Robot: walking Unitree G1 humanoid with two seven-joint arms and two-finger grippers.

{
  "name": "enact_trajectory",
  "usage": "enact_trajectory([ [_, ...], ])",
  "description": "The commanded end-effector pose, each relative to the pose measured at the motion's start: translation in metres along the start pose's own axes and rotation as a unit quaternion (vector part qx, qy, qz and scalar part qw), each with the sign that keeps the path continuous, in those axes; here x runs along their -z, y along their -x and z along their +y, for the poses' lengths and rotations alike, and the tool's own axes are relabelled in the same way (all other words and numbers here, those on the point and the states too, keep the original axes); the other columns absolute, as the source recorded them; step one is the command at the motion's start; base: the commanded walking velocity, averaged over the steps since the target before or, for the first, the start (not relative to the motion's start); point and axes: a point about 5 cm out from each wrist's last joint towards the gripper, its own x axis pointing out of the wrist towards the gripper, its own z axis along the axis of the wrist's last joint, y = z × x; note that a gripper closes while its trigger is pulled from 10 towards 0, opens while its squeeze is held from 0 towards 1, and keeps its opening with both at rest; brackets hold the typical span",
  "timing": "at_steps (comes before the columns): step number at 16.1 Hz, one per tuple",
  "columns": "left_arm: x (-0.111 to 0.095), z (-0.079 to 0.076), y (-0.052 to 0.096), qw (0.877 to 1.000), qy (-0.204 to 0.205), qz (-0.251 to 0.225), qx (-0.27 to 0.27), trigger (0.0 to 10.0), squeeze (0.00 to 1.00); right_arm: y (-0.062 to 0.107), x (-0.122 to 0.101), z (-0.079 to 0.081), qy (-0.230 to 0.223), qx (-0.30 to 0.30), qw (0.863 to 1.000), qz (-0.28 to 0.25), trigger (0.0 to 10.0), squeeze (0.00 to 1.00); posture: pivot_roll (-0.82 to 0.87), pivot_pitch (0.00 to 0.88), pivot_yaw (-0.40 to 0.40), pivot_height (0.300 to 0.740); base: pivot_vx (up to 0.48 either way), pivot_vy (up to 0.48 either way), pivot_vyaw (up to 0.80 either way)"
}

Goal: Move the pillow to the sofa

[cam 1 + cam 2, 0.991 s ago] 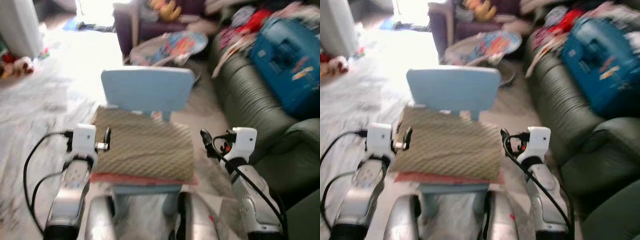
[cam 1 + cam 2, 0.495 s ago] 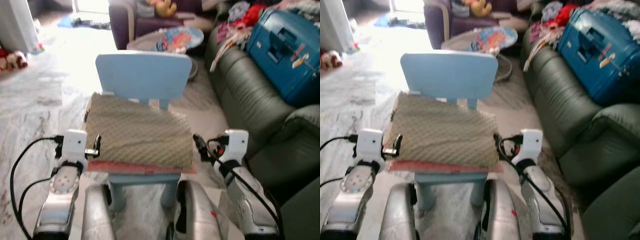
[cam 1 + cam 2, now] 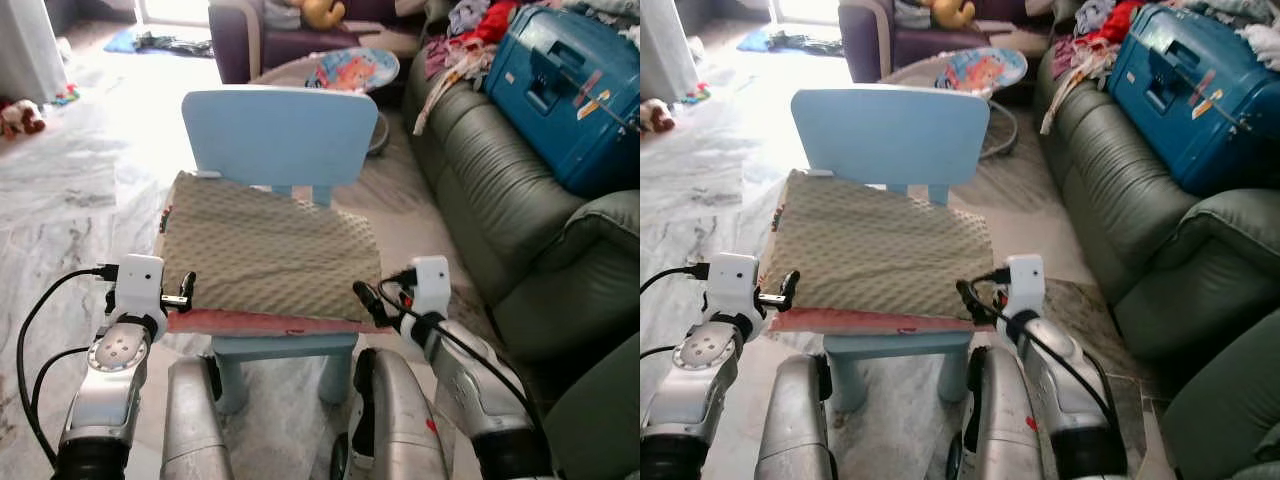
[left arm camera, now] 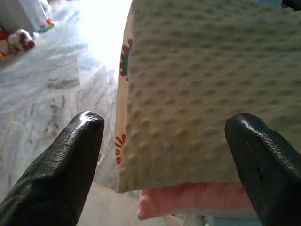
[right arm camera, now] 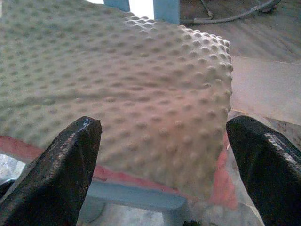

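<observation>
Living room: marble floor [image 3: 70,210], green sofa [image 3: 500,190] at 3 o'clock.
Pillow [image 3: 265,255] on blue chair [image 3: 280,130]; left gripper [image 4: 164,160] at 9 o'clock, right gripper [image 5: 164,160] at 3 o'clock, fingers apart.

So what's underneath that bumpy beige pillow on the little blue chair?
Under the beige pillow a pink layer peeks out along the front edge, resting on the blue chair. How far back it reaches is hidden, and so is most of the seat.

Readable text: you'll find none in these views.
Blue suitcase [image 3: 575,85]: its stickers are too small for you to read.
Pillow [image 4: 202,94]: the red print on its side edge is too blurred to read.
</observation>
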Motion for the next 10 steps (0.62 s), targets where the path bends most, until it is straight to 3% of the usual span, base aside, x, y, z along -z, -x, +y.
enact_trajectory([
  [1, -0.004, 0.000, -0.005, 1.000, -0.003, 0.002, 0.002, 10.0, 1.00, -0.006, -0.004, 0.000, 0.001, 0.010, 1.000, 0.001, 10.0, 1.00, 0.01, 0.002, -0.117, 0.488, 0.000, 0.000, 0.00],
  [3, -0.004, 0.003, -0.010, 1.000, -0.017, 0.006, -0.008, 10.0, 1.00, -0.011, -0.005, 0.002, -0.005, 0.011, 1.000, 0.002, 10.0, 1.00, 0.01, 0.014, -0.115, 0.488, 0.000, 0.000, 0.00],
  [7, -0.014, 0.015, -0.038, 0.997, -0.055, 0.008, -0.060, 10.0, 1.00, -0.036, -0.002, 0.001, 0.029, 0.000, 0.999, 0.026, 10.0, 1.00, 0.02, 0.076, -0.115, 0.488, 0.000, 0.000, 0.00],
  [10, -0.019, 0.019, -0.049, 0.996, -0.047, 0.024, -0.070, 10.0, 1.00, -0.046, -0.011, -0.001, 0.030, 0.003, 0.999, 0.025, 10.0, 1.00, 0.02, 0.110, -0.121, 0.488, 0.000, 0.000, 0.00],
])
